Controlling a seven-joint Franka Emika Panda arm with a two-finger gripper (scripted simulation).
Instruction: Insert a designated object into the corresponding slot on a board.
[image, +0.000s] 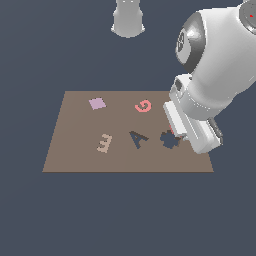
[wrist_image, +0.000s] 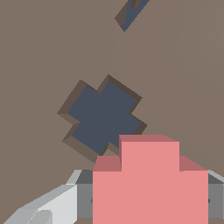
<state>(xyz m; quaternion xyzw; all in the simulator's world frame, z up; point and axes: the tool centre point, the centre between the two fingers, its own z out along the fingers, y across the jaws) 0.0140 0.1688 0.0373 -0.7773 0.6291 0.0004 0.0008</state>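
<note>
The red-pink lobed block (wrist_image: 150, 183) is held between my gripper's fingers (wrist_image: 83, 199); the gripper (wrist_image: 150, 199) is shut on it. In the wrist view the block hangs above the brown board (wrist_image: 39, 52), just beside the dark lobed slot (wrist_image: 103, 117) and not over its middle. In the exterior view the gripper (image: 175, 133) is mostly hidden by the white hand; a sliver of the block (image: 171, 130) shows right next to the slot (image: 169, 140) on the board (image: 75, 160), on the exterior view's right.
On the board lie a thin red-pink letter G (image: 143, 106), a lilac square (image: 97, 103), a tan letter E (image: 104, 143) and a dark A-shaped cutout (image: 138, 138), which also shows in the wrist view (wrist_image: 131, 13). The arm's base (image: 128, 19) stands beyond the board.
</note>
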